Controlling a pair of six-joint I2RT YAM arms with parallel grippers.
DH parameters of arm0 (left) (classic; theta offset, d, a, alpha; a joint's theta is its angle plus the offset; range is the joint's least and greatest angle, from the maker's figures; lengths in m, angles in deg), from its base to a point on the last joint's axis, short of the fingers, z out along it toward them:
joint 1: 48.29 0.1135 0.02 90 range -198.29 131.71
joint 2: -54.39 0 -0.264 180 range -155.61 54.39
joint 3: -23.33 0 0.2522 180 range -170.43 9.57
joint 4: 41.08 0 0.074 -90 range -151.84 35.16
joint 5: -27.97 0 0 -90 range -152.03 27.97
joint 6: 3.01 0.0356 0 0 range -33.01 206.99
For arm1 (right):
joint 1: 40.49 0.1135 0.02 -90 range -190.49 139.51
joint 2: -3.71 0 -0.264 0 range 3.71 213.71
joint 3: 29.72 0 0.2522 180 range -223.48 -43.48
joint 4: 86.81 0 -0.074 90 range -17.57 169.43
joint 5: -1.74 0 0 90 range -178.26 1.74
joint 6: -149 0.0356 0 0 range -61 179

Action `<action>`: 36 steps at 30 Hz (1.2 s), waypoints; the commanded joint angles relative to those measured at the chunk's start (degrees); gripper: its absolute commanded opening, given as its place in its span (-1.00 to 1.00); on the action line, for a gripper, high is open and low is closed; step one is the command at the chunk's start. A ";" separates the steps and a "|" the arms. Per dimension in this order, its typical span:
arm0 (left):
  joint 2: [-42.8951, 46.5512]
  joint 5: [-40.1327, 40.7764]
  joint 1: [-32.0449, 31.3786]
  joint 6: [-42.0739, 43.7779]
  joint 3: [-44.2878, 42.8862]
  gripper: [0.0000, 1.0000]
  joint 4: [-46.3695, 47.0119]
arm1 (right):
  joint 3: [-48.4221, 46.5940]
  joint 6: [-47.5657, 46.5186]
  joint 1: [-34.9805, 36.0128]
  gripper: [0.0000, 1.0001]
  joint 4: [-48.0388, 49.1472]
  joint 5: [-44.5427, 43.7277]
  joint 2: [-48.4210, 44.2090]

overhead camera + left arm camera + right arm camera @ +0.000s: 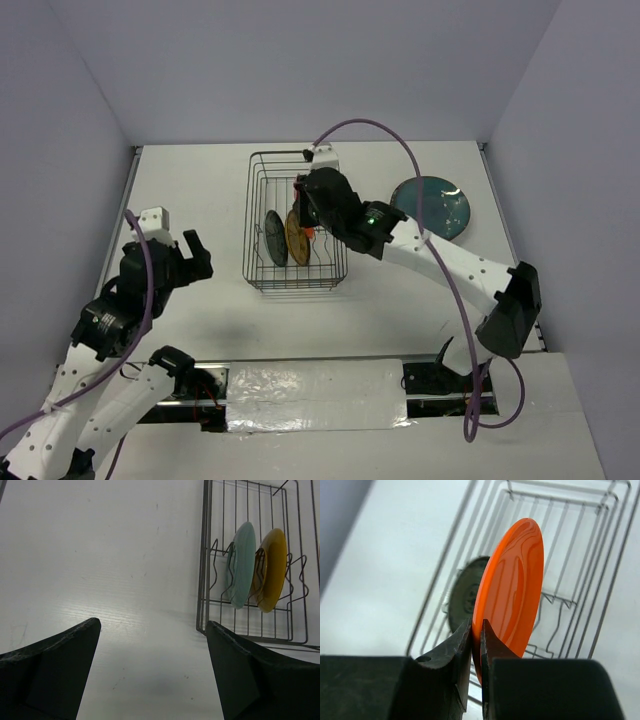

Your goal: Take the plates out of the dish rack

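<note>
Because the right gripper (476, 624) is clamped narrow on the rim of the orange plate (512, 585), step in hand: most likely lifting that plate out of the dish rack (206, 555)
Orange plate: upright, edge-on between the fingers, over the rack's interior at the centre of the top view; whether its lower edge is clear of the divider prongs cannot be told
Grip: only a thin bite at the rim shows in the right wrist view, so the plate could pivot or slip; a slow move would suit
How to lift: straight up along the plate's own plane until its lower edge is above the top wires, then sideways toward the right of the frame
Neighbours: the yellow-brown plate (272, 567) stands just beside the orange one, with the teal plate (241, 565) beyond it toward the rack's left wall; any tilt leftward risks knocking them
Set-down place: a large teal-blue plate (432, 207) lies flat on the table (200, 180) at the upper right of the top view, so bare table near it would probably serve
Left gripper (153, 630): fingers spread wide, holding nothing, over bare table left of the rack, well apart from the plates
Left arm's part: best kept out of the rack while the right arm lifts
</note>
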 commanded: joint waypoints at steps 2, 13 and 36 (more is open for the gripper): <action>-0.54 0.15 -0.16 -4.99 -7.14 0.99 -0.85 | -7.64 -10.50 2.44 -0.98 -0.55 8.58 -4.07; 11.32 -10.74 -0.25 -33.96 -9.01 0.99 3.09 | 4.27 -45.85 21.59 -1.00 -4.36 -14.57 -6.97; 4.12 -40.91 -0.25 -40.60 10.08 -0.76 20.17 | 8.96 -63.61 36.72 -1.00 12.53 -24.69 -2.59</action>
